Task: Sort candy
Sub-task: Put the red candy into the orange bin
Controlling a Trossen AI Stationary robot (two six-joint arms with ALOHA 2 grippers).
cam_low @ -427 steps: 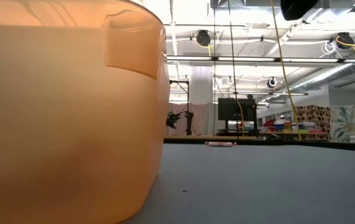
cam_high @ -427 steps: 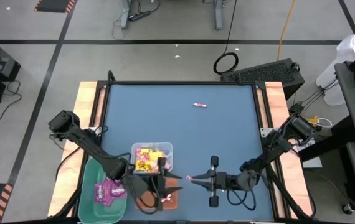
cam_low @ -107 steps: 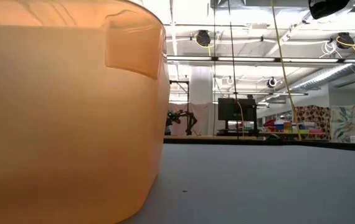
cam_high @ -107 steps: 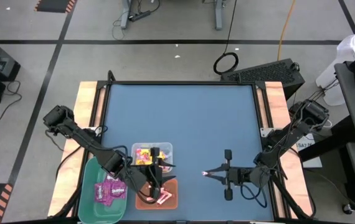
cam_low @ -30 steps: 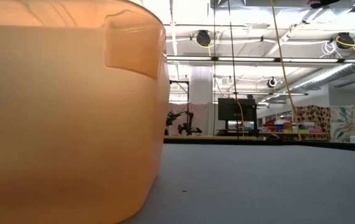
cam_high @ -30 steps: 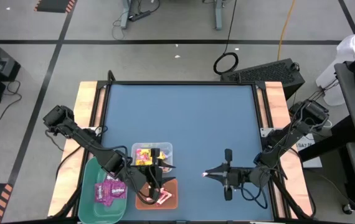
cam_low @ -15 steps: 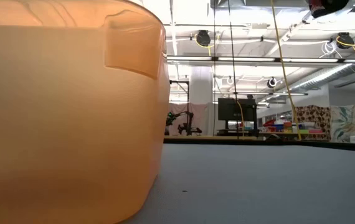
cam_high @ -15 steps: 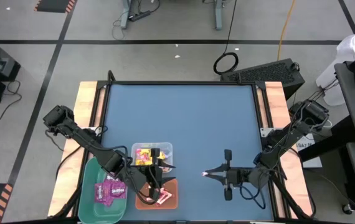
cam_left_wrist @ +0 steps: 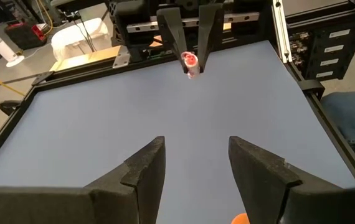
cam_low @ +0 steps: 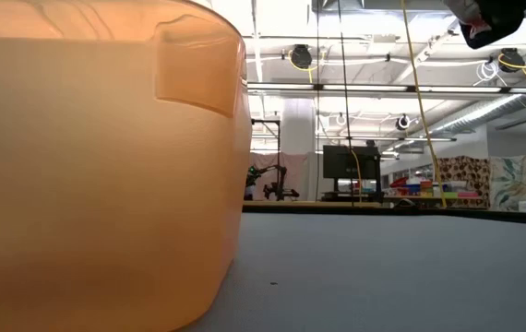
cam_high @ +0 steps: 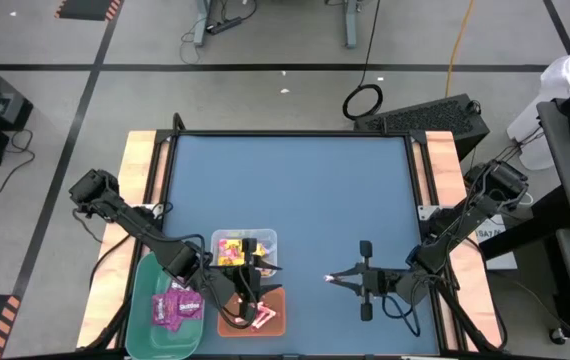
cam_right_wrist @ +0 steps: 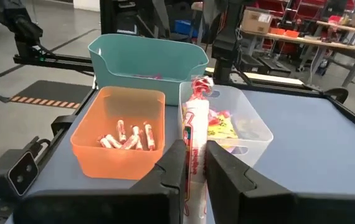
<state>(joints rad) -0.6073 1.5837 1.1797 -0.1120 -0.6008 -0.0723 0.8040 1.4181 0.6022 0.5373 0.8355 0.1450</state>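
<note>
Gone from the far middle of the surface (cam_high: 295, 190) is the lone stick that lay there in the earliest high view; the right arm has since pulled back a little from the bins toward its own side. Now the right claw (cam_high: 329, 279) is clenched on one pink-and-white stick (cam_right_wrist: 194, 152), held above the blue mat just beside the bins, its tip pointing at them. The left claw (cam_high: 261, 268) hovers over the bins with its fingers (cam_left_wrist: 145, 173) spread and nothing between them.

Sorting looks nearly finished, judging by how things lie. No loose candy shows on the mat in the high view. Three bins sit at the near edge: the green bin (cam_high: 145, 300) holds magenta packets (cam_high: 176, 305), too bunched to count; the clear bin (cam_right_wrist: 252, 127) holds yellow packets (cam_right_wrist: 218, 127) with some pink among them, also uncountable; the orange bin (cam_right_wrist: 90, 140) holds roughly six sticks (cam_right_wrist: 127, 135). What seems left is one stick, the one in the right claw, which probably belongs with the others in the orange bin.
</note>
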